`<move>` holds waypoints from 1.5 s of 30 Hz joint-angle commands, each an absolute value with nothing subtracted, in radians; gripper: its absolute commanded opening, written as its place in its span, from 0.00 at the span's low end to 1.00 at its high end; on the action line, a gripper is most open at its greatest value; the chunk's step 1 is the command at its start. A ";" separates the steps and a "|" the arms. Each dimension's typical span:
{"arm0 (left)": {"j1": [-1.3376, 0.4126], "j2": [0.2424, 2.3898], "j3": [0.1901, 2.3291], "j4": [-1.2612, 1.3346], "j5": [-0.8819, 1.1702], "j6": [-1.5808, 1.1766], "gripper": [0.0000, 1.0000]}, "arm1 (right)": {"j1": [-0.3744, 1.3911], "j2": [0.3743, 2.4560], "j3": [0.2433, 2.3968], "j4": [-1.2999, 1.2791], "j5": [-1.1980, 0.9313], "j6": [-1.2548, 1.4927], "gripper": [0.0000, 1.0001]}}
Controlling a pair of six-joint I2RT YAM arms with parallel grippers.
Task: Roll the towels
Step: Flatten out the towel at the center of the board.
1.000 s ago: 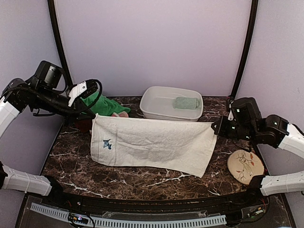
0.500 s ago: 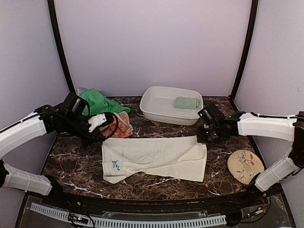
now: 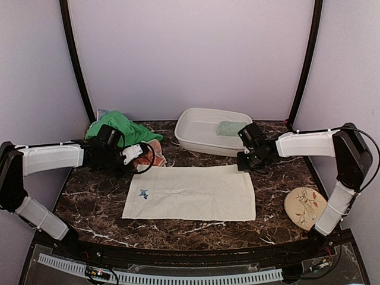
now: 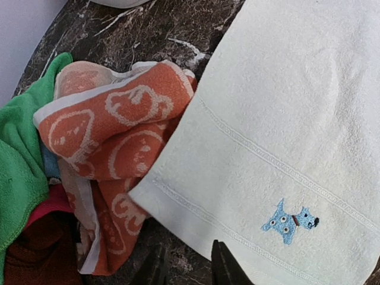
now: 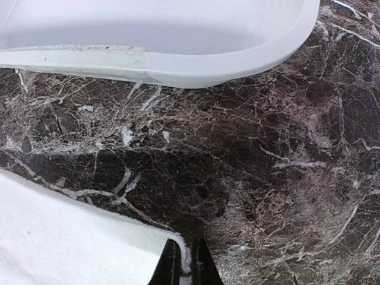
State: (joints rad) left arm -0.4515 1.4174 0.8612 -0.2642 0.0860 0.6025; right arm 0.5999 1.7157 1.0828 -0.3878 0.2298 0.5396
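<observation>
Cloth, probably limp and light (pinch corners): right gripper [image 5: 183, 254] nips the cream towel [image 3: 190, 193] at two o'clock; left gripper [image 4: 187, 256], at ten, slightly parted.

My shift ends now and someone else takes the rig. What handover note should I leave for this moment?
Left gripper: jaws open, empty, beside the cream towel's far-left corner.
Right gripper: jaws shut on its far-right corner.
Done: cream towel spread flat mid-table; sage towel lies compact in the basin, rolled or folded, can't tell.
Left: roll the cream towel, then the green towel and orange towel heaped back left.
</observation>
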 commanded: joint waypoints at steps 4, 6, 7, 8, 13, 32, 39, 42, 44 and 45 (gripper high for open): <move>-0.353 1.490 0.938 -0.325 0.229 0.593 0.28 | 0.595 1.696 1.042 -0.305 0.155 0.533 0.00; -0.337 1.505 0.952 -0.319 0.229 0.579 0.30 | 0.595 1.694 1.027 -0.296 0.141 0.538 0.00; -0.336 1.509 0.957 -0.309 0.220 0.570 0.35 | 0.595 1.691 1.022 -0.290 0.137 0.539 0.00; -0.335 1.515 0.964 -0.299 0.212 0.560 0.41 | 0.594 1.689 1.016 -0.283 0.133 0.541 0.00; -0.335 1.601 1.051 -0.332 0.237 0.555 0.46 | 0.594 1.683 1.003 -0.271 0.125 0.543 0.00; -0.310 1.821 1.276 -0.579 0.295 0.725 0.37 | 0.572 1.658 1.049 -0.364 0.170 0.438 0.11; -0.307 1.806 1.317 -0.627 0.268 0.756 0.46 | 0.538 1.628 1.070 -0.384 0.166 0.402 0.44; -0.307 1.830 1.341 -0.656 0.280 0.767 0.46 | 0.505 1.620 1.088 -0.384 0.130 0.378 0.68; -0.306 1.858 1.365 -0.681 0.284 0.772 0.43 | 0.497 1.607 1.096 -0.372 0.124 0.349 0.97; -0.307 1.869 1.377 -0.687 0.283 0.771 0.41 | 0.496 1.602 1.097 -0.350 0.128 0.341 1.00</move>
